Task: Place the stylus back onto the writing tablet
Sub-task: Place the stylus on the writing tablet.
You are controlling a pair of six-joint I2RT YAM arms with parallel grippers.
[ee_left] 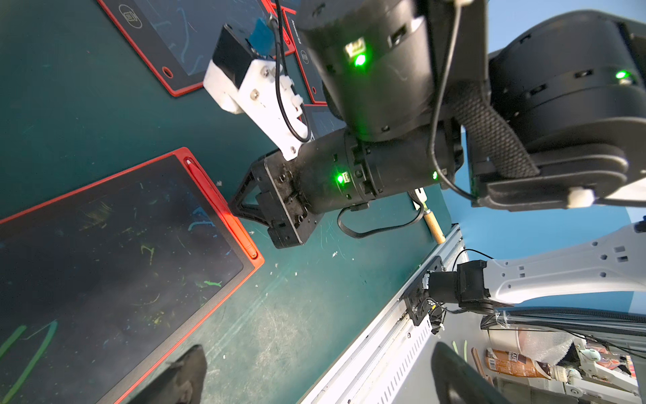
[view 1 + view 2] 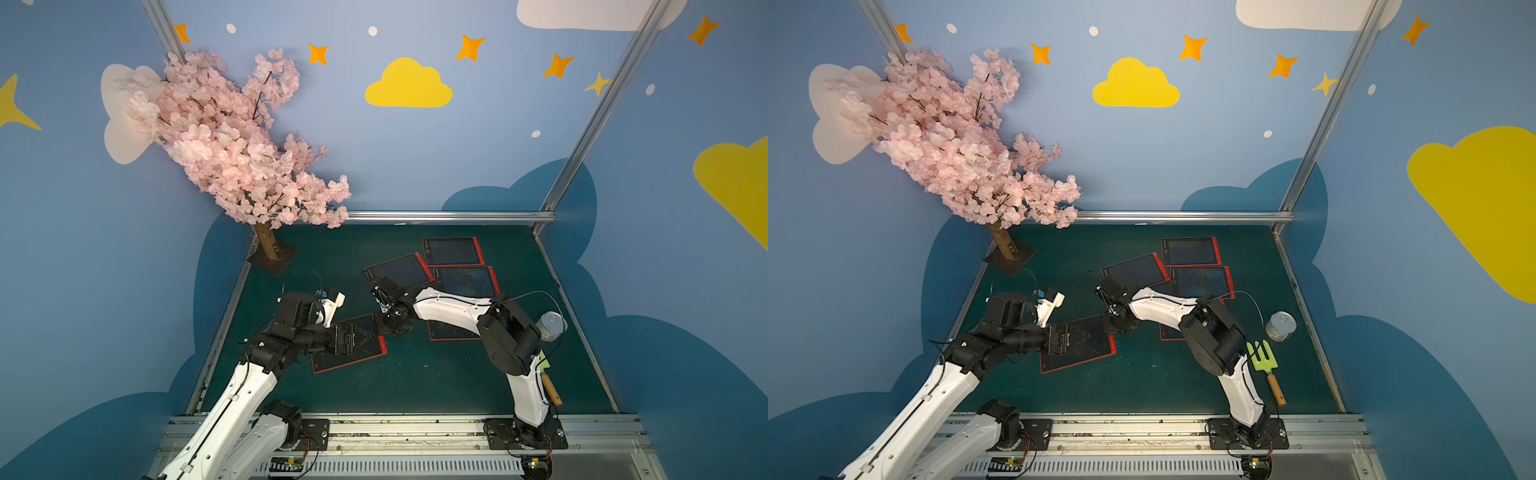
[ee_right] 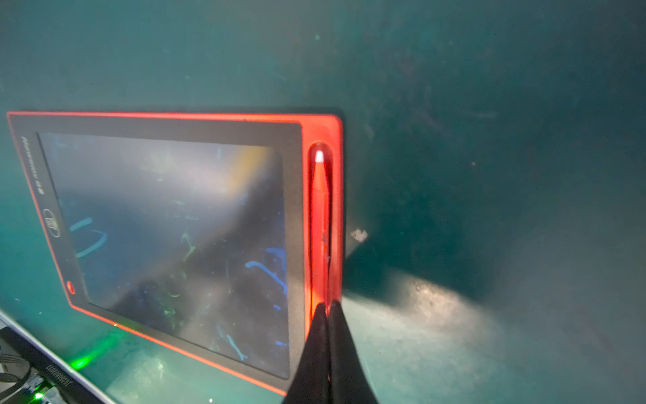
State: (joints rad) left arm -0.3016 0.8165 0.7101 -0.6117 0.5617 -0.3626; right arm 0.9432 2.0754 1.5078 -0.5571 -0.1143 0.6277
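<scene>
**While the slim red plastic stylus (image 3: 320, 224) with its white tip lies in its groove**

Because the stylus must seat flush, you find the right gripper (image 3: 327, 307) with its black jaws pressed together. Nothing is between them, and their tips rest on the rear end of the stylus. This reads as a downward push, not a grasp. The stylus lies lengthwise in the long groove (image 3: 335, 182) moulded into the red side margin of the flat, red-framed, dark-screened writing tablet (image 3: 167, 238). Its tip points toward one corner of that margin.

The left gripper (image 2: 365, 336) hangs over another part of the same writing tablet, jaws spread wide and holding nothing. Whether a finger touches the screen cannot be told. You may judge that it is stationed there to keep the writing tablet from sliding on the dark green mat (image 2: 415, 382) while the right arm presses.

As to containers, the groove holds the stylus along what appears to be its whole length, so the task looks nearly complete. A silver cylindrical tin can (image 2: 1281, 326) stands upright near the mat's right edge, and its contents are not visible. Further tablets of the same make (image 2: 453, 251) lie toward the far side. Whether their grooves are filled is too small to tell.
</scene>
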